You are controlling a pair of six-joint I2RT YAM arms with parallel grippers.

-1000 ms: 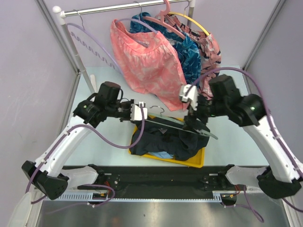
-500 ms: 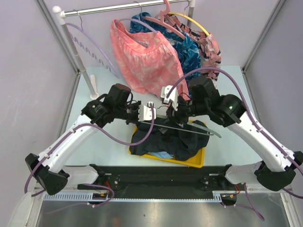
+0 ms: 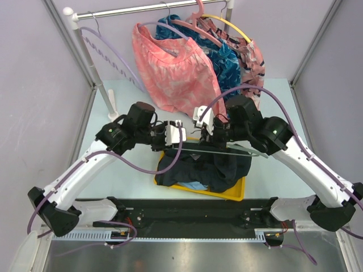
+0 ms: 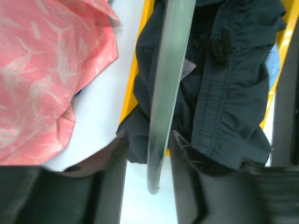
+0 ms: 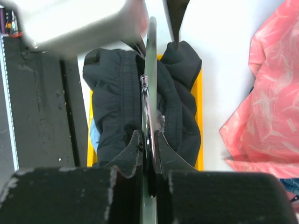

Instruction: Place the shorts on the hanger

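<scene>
Left gripper (image 4: 148,140): jaws narrow, astride hanger (image 3: 238,151) tip; gap on one side, we cannot tell if clamped; right gripper (image 5: 148,140): pinched tight on hanger at hook neck; hanger level, well above shorts (image 3: 195,169); shorts heaped in yellow tray (image 3: 229,196), mid desk toward near edge; we judge shorts light, limp, not slippery; best hold: gathered waistband (image 4: 219,102); hanger thin, stiff, likely slick.

— Where's the hanger (image 3: 227,152)?
— Between the right gripper's (image 3: 218,140) jaws, with one end between the left gripper's (image 3: 181,136).
— And beneath the jaws?
— The shorts (image 3: 198,170), lying in the tray (image 3: 235,195), directly under the hanger.
</scene>
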